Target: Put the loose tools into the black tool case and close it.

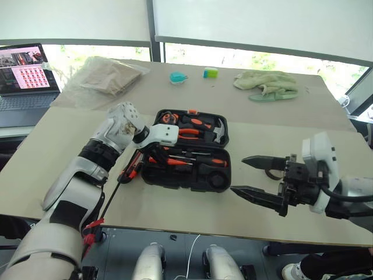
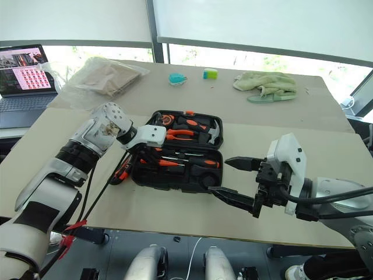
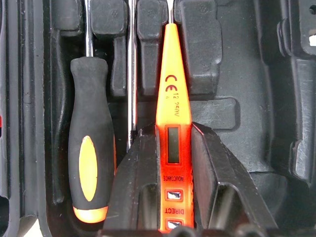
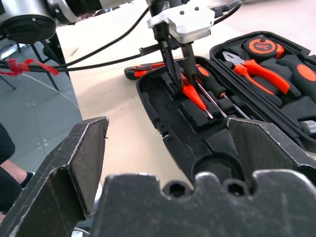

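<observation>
Orange slim screwdriver (image 3: 170, 98) sits between left pincer (image 3: 170, 163) fingers, in its case (image 1: 185, 178) slot.

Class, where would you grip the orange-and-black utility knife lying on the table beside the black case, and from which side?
Probably its middle, from above: the orange-and-black utility knife lies flat on the beige table, long and slim, so a grip across its narrow width suits.

Far left sits an open laptop (image 1: 26, 76); a plastic bag (image 1: 102, 79), teal object (image 1: 178, 77) and crumpled cloth (image 1: 267, 83) line the table's (image 1: 303, 134) far side.
</observation>
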